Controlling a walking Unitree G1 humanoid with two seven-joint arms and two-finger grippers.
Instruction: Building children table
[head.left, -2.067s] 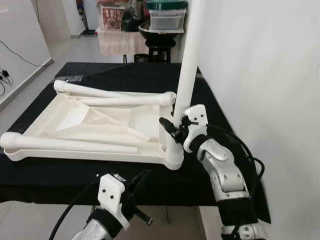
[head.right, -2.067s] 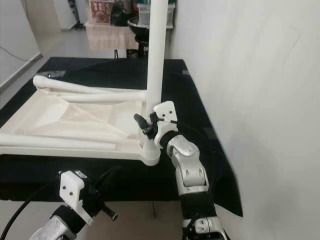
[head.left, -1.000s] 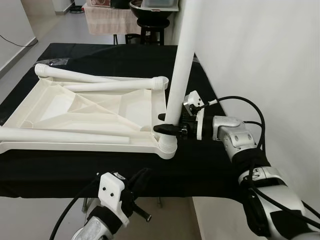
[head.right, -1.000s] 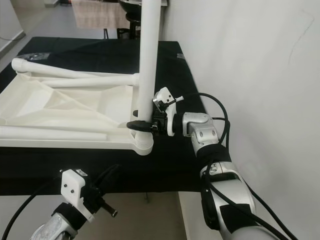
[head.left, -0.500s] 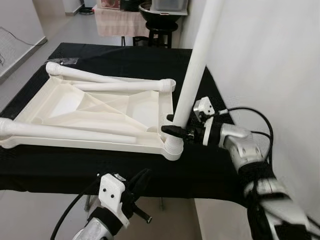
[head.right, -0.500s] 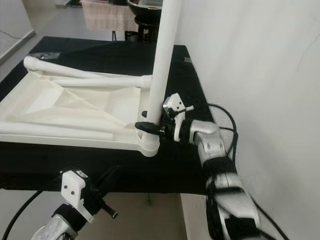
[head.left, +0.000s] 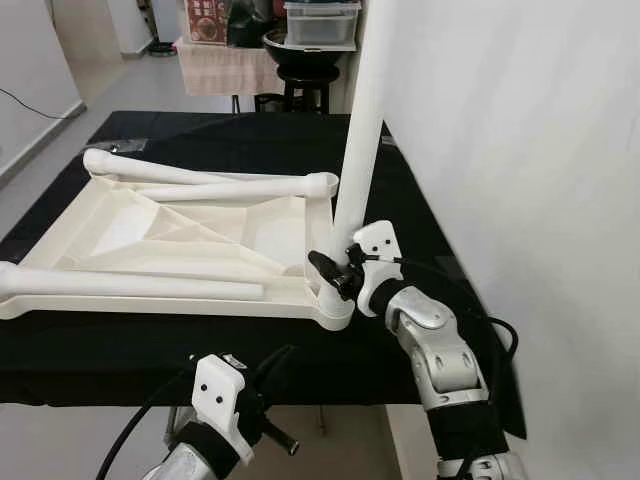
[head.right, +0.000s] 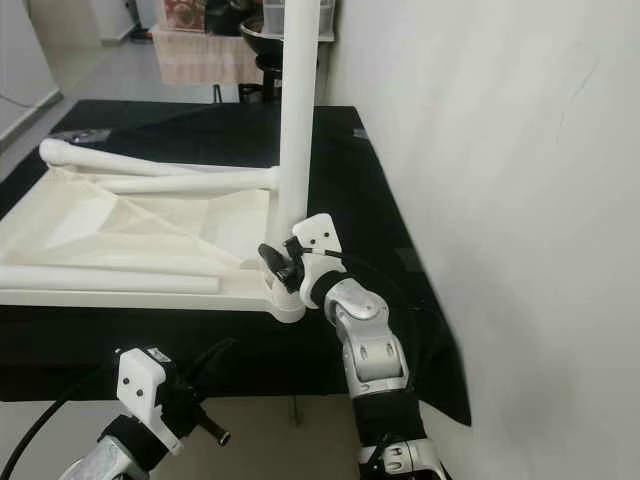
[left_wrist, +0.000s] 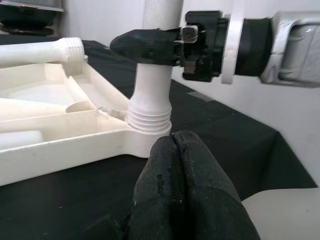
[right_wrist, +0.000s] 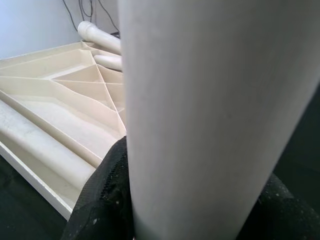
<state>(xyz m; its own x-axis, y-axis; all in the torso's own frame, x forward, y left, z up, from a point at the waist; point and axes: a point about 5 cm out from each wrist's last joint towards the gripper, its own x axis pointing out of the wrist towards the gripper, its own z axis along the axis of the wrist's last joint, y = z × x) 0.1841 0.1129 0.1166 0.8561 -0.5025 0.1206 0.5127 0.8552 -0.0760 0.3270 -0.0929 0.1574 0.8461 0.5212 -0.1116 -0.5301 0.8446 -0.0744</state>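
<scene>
a white plastic table leg (head.left: 360, 120) is stood upright, its long axis running vertically, with its ribbed lower end seated in the near right corner socket of an upturned white table top (head.left: 170, 235). the table top is laid flat on a black cloth (head.left: 120, 340), its underside braced by thin diagonal ribs. three more smooth round legs (head.left: 200, 180) are laid lengthwise across it, two along the far edge and one along the near edge. the right gripper (head.left: 335, 275) is clamped around the upright leg just above the socket, one black finger on each side of the tube. the left gripper (left_wrist: 182, 185) is held low before the table edge, near that corner and apart from it, its padded fingers pressed together on nothing.
</scene>
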